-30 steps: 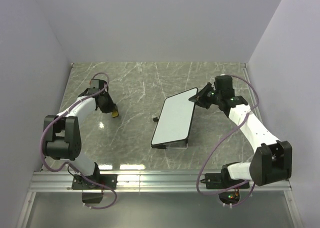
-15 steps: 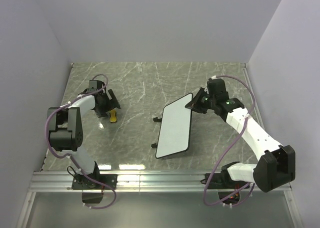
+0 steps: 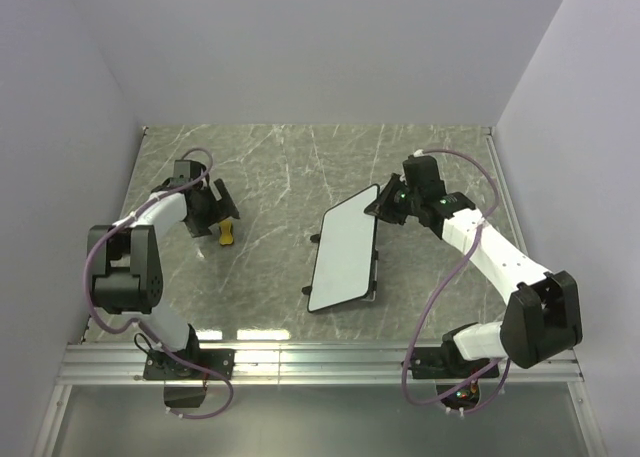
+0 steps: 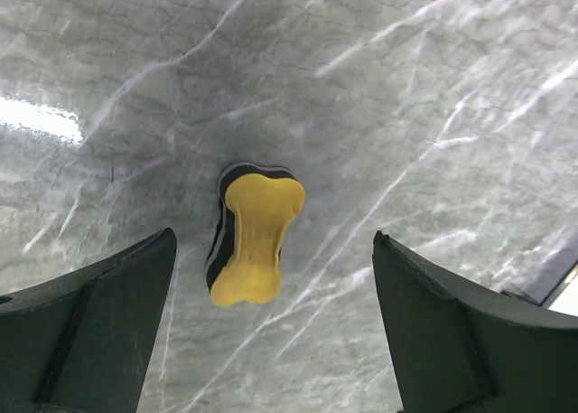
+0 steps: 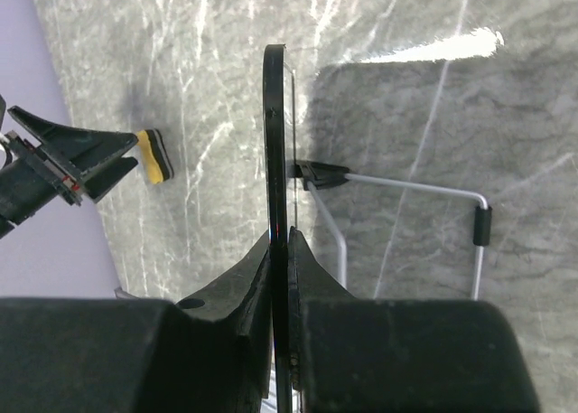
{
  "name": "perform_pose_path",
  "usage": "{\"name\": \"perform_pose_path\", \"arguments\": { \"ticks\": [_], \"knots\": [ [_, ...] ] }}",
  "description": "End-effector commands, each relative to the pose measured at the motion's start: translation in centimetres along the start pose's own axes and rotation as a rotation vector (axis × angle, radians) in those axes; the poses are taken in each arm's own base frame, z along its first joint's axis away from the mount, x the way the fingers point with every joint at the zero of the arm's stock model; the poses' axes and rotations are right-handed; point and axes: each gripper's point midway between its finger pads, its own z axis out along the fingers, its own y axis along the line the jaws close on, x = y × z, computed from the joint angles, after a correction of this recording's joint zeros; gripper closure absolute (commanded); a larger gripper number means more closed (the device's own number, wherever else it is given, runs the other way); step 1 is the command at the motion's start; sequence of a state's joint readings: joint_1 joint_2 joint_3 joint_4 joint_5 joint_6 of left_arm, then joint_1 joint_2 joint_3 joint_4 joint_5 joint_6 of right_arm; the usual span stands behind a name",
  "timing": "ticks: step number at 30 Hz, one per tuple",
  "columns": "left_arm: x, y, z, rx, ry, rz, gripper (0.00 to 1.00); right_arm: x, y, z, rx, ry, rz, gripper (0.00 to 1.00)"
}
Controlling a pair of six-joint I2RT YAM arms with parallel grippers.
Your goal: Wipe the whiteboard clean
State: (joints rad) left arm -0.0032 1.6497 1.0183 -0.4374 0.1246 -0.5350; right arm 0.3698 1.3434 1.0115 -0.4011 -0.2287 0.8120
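The whiteboard (image 3: 345,252) stands tilted on the table, its face plain white with no marks showing. My right gripper (image 3: 380,201) is shut on its far top edge. The right wrist view shows the board edge-on (image 5: 274,115), pinched between the two fingers of the right gripper (image 5: 281,239). A small yellow eraser (image 4: 253,241) with a black underside lies on the marble at the left. My left gripper (image 4: 273,241) hangs open above it, one finger on either side, not touching. In the top view the eraser (image 3: 227,235) lies just below the left gripper (image 3: 218,215).
A thin wire stand with black feet (image 5: 415,187) juts from the back of the board onto the grey marble table (image 3: 280,177). Lilac walls close in the left, back and right sides. An aluminium rail (image 3: 320,362) runs along the near edge.
The left gripper has opened and let the eraser down onto the table. The right arm has swung the board's top edge left, and the board now stands steeper.
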Motion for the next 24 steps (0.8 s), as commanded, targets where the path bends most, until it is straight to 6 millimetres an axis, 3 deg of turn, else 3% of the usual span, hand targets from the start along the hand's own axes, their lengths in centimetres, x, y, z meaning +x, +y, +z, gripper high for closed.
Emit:
{"name": "perform_pose_path", "arguments": {
  "ticks": [1, 4, 5, 6, 7, 9, 10, 13, 16, 24],
  "knots": [
    [-0.6, -0.3, -1.7, 0.01, -0.038, 0.024, 0.06, -0.9, 2.3, 0.0, -0.056, -0.031, -0.033, 1.0],
    [-0.8, -0.4, -2.1, 0.012, -0.048, 0.022, 0.04, -0.5, 2.0, 0.1, -0.049, -0.02, -0.037, 1.0],
    [-0.9, -0.5, -2.3, 0.016, -0.053, 0.021, 0.04, -0.4, 1.8, 0.0, -0.039, -0.02, -0.037, 0.96],
    [-1.0, -0.6, -2.4, 0.02, -0.056, 0.02, 0.03, -0.5, 1.8, -0.2, -0.041, -0.025, -0.042, 0.87],
    [-1.1, -0.8, -2.7, 0.023, -0.061, 0.02, 0.03, -0.6, 2.1, -0.7, -0.049, -0.037, -0.052, 0.68],
    [-1.3, -1.1, -3.1, 0.034, -0.073, 0.02, 0.02, -0.9, 1.9, -1.4, -0.038, -0.054, -0.06, 0.54],
    [-1.4, -1.1, -3.3, 0.035, -0.076, 0.02, 0.01, -1.2, 2.4, -2.0, -0.049, -0.069, -0.074, 0.42],
    [-2.0, -1.2, -3.9, 0.032, -0.099, 0.02, 0.01, -1.4, 2.8, -3.4, -0.063, -0.089, -0.084, 0.22],
    [-2.5, -1.4, -4.5, 0.026, -0.117, 0.017, 0.01, -1.4, 3.4, -4.9, -0.089, -0.11, -0.087, 0.15],
    [-4.6, -2.2, -7.6, 0.032, -0.211, -0.013, 0.0, -1.6, 4.2, -9.2, -0.129, -0.175, -0.129, 0.12]
  ]
}}
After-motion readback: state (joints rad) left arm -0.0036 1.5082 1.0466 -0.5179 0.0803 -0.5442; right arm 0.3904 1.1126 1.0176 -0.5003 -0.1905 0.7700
